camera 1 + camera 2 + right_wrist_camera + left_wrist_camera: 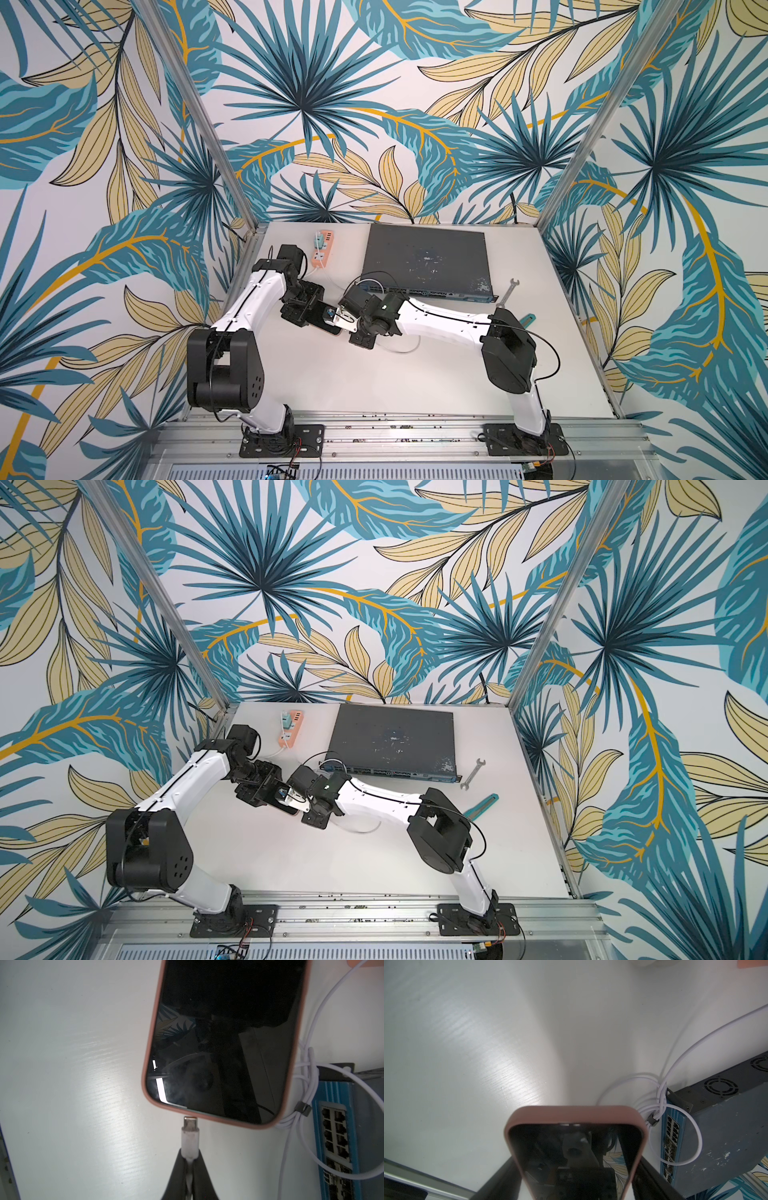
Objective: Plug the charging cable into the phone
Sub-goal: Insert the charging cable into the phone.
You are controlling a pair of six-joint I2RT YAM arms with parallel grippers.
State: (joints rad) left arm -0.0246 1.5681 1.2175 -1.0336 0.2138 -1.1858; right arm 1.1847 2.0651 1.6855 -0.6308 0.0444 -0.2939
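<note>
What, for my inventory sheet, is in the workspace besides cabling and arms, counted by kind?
Phones: 1, phone
Network switches: 1, network switch
Power strips: 1, power strip
Hand tools: 2, wrench and teal tool
Total: 5

Grey network switch lies between orange power strip and silver wrench
</note>
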